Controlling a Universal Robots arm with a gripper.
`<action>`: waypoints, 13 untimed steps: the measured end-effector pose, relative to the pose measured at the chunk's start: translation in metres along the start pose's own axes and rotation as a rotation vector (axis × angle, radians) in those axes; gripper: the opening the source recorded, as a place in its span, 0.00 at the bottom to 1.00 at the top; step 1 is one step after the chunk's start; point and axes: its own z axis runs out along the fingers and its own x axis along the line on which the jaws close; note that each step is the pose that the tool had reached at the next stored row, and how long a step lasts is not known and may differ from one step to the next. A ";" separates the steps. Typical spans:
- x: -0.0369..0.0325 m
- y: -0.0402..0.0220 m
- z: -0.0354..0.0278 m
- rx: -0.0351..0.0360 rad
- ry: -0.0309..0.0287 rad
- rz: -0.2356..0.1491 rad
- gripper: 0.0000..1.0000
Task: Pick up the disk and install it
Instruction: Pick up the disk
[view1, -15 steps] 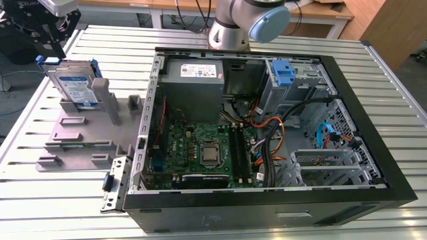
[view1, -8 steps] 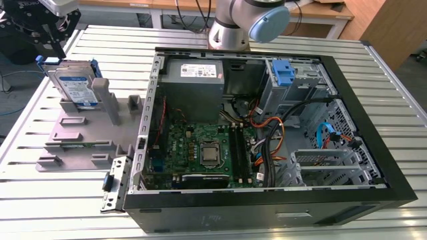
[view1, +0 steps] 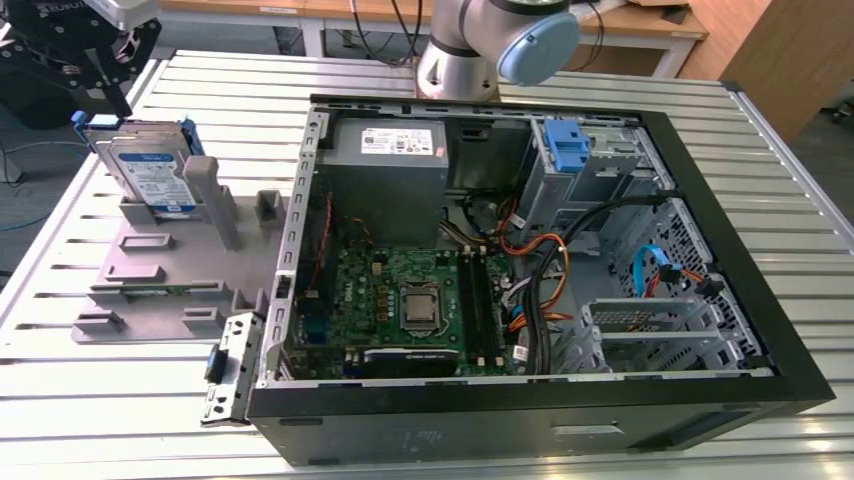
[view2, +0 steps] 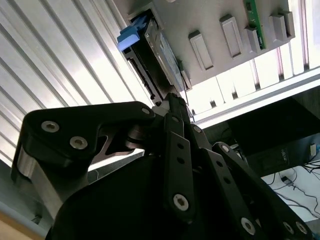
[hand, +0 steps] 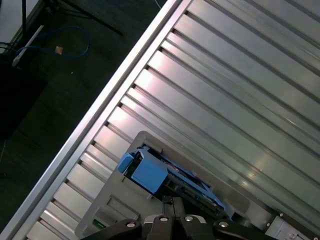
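The disk (view1: 151, 168) is a silver drive with a white-and-blue label and blue rails. It stands on edge in a grey holder (view1: 147, 255) on the slatted table, at the exterior view's left. My gripper (view1: 104, 98) hangs just above the disk's upper far corner, its black fingers closed together with nothing seen between them. In both wrist views the fingertips (view2: 172, 100) (hand: 171, 201) converge close to the edge of the disk (view2: 152, 55) (hand: 155, 172). Whether they touch it I cannot tell.
An open computer case (view1: 747, 300) lies to the exterior view's right of the holder, with the motherboard, cables and a grey power supply (view1: 387, 145) inside. A bare blue bracket (view1: 567, 145) sits in the drive bay at its far side. The arm's base (view1: 467, 60) stands behind the case.
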 end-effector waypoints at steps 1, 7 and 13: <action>0.0000 0.0000 0.0000 0.0000 0.0000 0.000 0.11; 0.0000 0.0000 0.0000 0.0000 0.0001 -0.001 0.11; 0.0000 0.0000 0.0002 0.0013 0.0028 -0.066 0.11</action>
